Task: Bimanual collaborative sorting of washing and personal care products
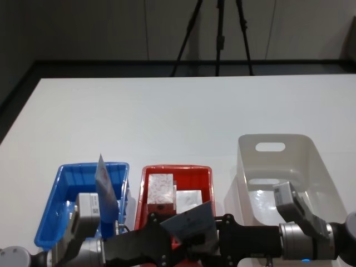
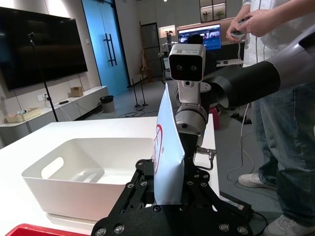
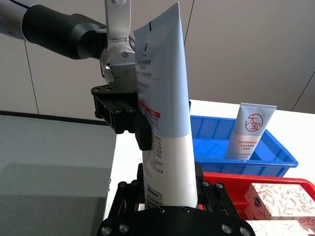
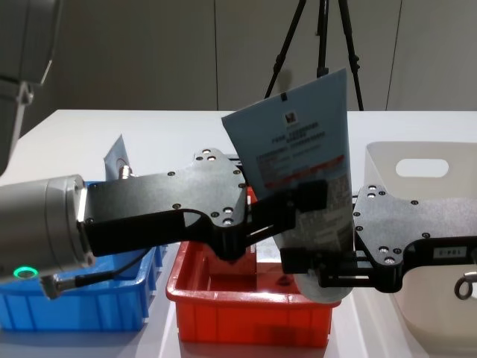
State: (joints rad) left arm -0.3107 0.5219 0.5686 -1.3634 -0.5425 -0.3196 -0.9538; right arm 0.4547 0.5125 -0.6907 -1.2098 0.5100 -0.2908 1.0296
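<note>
A pale-blue tube [image 4: 298, 145] with a white cap end hangs above the red tray [image 4: 246, 307]. Both grippers hold it. My left gripper [image 4: 287, 207] reaches in from the left and is shut on its middle. From the right, my right gripper [image 4: 317, 261] is shut on its lower part. The right wrist view shows the tube [image 3: 162, 113] upright in the right gripper [image 3: 170, 192], with the left gripper [image 3: 140, 129] clamped behind it. The left gripper [image 2: 167, 194] holds the tube [image 2: 167, 142] edge-on. A second tube [image 1: 104, 181] stands in the blue tray [image 1: 50, 214]. Two white patterned boxes [image 1: 161, 189] lie in the red tray [image 1: 207, 171].
The beige tub [image 1: 272, 139] with handle holes stands to the right of the red tray, and no product shows in it. A tripod [image 1: 219, 33] stands beyond the table's far edge. The white table [image 1: 178, 111] stretches bare behind the trays.
</note>
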